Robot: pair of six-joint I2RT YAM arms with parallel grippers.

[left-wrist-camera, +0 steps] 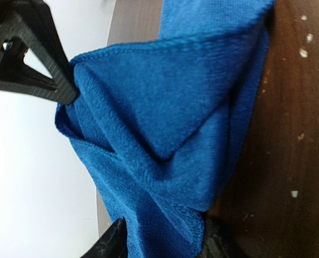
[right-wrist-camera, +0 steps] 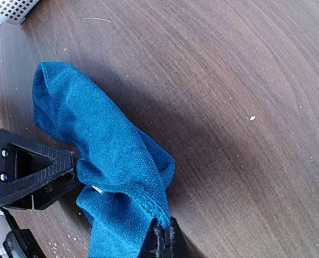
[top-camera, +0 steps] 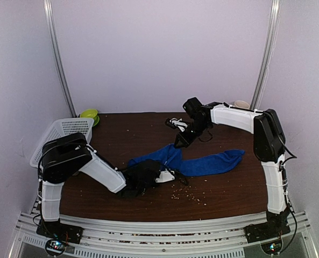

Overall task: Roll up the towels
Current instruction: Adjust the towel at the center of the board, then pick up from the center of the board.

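Observation:
A royal blue towel (top-camera: 210,162) lies stretched across the middle of the brown table (top-camera: 132,134). Its left part is pulled up into a peak. My right gripper (top-camera: 179,143) is shut on the towel's hemmed edge (right-wrist-camera: 148,201), and its closed tips (right-wrist-camera: 164,239) pinch the fold just above the wood. My left gripper (top-camera: 176,179) is low at the towel's left end. In the left wrist view, bunched blue cloth (left-wrist-camera: 170,123) runs down between its two fingers (left-wrist-camera: 113,242), which stand well apart. The other arm's black finger (left-wrist-camera: 30,64) touches the cloth's upper left corner.
A white mesh basket (top-camera: 59,134) hangs over the table's left edge, with a green bowl (top-camera: 89,114) behind it. A beige object (top-camera: 241,104) sits at the back right. Pale crumbs (top-camera: 189,194) are scattered near the front of the table.

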